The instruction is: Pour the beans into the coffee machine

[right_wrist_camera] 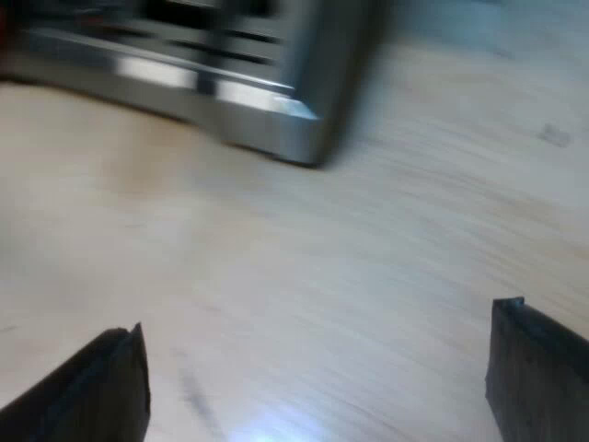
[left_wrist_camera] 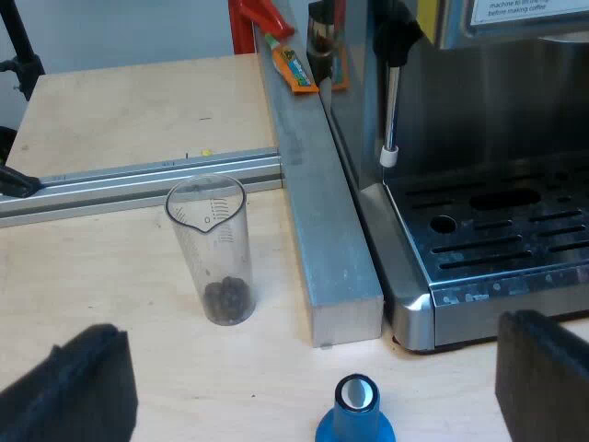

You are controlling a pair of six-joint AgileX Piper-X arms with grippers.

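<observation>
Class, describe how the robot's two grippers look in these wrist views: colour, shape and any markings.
The left gripper has two matt black fingers, broad and blocky with blunt ends. The right gripper has the same black fingers, their ends cut straight with sharp corners. No markings show on either.

measuring glass upright on the table — beans at its bottom — near the espresso machine.

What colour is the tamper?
The tamper is blue with a white top, best seen in the left wrist view.
</observation>
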